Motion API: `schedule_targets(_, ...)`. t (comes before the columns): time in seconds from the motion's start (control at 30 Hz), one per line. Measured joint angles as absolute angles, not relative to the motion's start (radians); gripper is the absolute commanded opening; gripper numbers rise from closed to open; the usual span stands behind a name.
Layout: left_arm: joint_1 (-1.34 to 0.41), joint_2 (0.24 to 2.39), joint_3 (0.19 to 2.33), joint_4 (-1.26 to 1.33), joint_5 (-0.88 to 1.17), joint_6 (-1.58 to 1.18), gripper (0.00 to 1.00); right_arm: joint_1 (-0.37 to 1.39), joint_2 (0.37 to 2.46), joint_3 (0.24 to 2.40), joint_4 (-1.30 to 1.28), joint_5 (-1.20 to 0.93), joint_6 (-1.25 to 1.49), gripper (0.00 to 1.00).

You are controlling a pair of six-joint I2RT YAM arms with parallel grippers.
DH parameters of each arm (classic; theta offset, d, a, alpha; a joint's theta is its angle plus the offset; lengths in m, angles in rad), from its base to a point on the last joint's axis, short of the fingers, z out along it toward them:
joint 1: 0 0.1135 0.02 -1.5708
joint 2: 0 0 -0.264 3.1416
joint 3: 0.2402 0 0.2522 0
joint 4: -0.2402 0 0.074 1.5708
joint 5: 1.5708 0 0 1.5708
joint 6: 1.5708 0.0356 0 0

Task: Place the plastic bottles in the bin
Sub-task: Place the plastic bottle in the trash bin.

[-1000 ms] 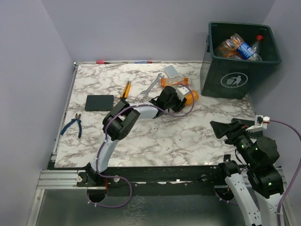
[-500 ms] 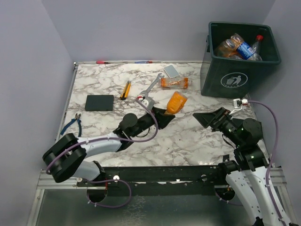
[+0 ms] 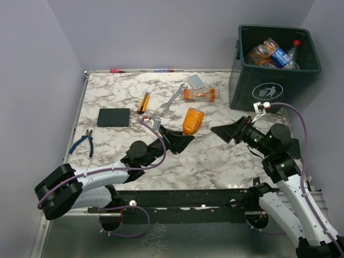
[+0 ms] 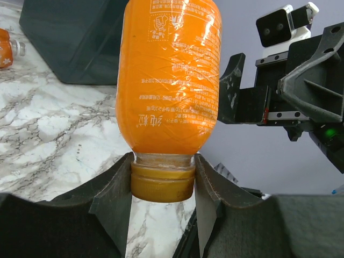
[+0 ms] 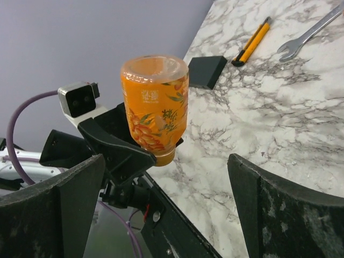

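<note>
One orange bottle, cap in left tool wrist-side; overhead, seemingly just touching.

Both arms extended, left claw pinching orange bottle, right claw spread wide

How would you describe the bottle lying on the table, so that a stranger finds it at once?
Find the dark green bin at the far right. Just left of it a small bottle lies on its side, near the silver wrench. Unlike the orange bottle held cap-down in the left gripper, it lies flat, untouched.
</note>
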State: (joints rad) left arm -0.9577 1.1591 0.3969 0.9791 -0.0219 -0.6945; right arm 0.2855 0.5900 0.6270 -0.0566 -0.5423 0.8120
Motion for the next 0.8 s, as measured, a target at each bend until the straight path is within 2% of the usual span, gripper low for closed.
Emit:
schedule_targets(0.43, -0.958, 1.123, 0.419, 0.958, -0.062, -0.739, 0.0, 0.61, 0.886, 0.745, 0.017, -0.385, 0.742, 0.98)
schedule_targets(0.57, -0.958, 1.098, 0.419, 0.934, -0.06, -0.739, 0.0, 0.623, 0.929, 0.731, 0.112, -0.299, 0.77, 0.94)
schedule_targets(0.73, -0.958, 1.059, 0.419, 0.891, -0.056, -0.731, 0.0, 0.628, 0.981, 0.722, 0.262, -0.279, 0.808, 0.82)
schedule_targets(0.8, -0.957, 1.047, 0.418, 0.872, -0.058, -0.724, 0.0, 0.635, 1.022, 0.733, 0.303, -0.284, 0.82, 0.81)
